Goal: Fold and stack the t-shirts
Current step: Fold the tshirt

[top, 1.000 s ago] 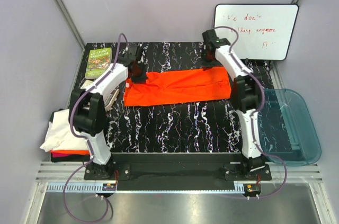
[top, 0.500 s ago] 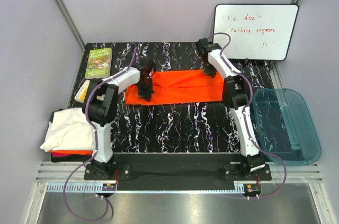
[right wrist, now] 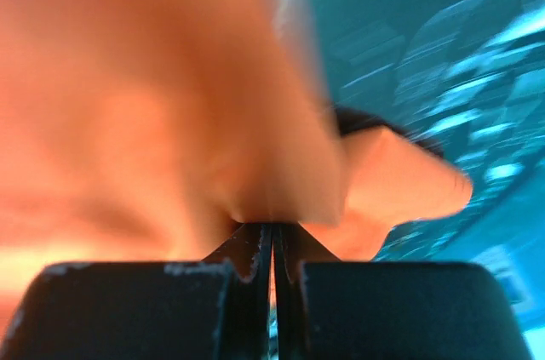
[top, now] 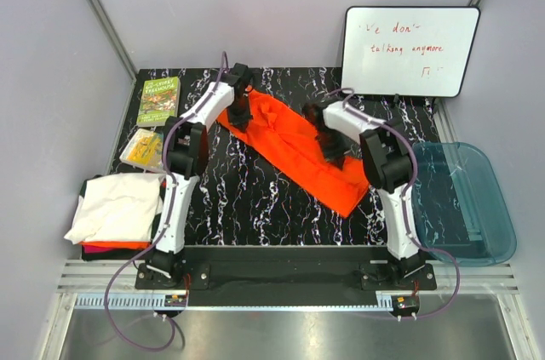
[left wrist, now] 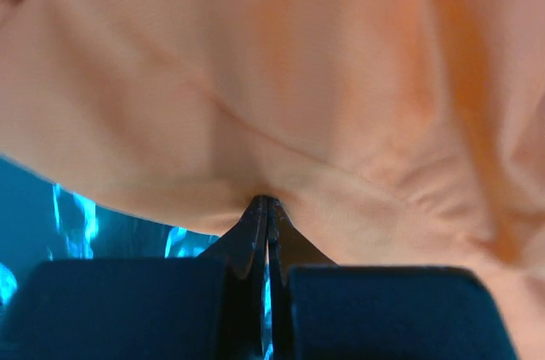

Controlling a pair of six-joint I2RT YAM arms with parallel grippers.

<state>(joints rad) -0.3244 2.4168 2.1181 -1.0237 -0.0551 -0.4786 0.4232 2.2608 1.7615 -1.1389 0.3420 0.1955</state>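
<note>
Roughly midway, I judge — my left gripper (left wrist: 266, 207) and right gripper (right wrist: 272, 228) pinch the orange shirt (top: 289, 143), half folded, not yet on the white shirt (top: 115, 207).

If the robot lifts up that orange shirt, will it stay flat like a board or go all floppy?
Probably floppy: the orange t-shirt wrinkles and bunches where the left gripper and right gripper pinch it. It would likely sag between them. It looks thin, so probably light, and unlikely to roll.
</note>
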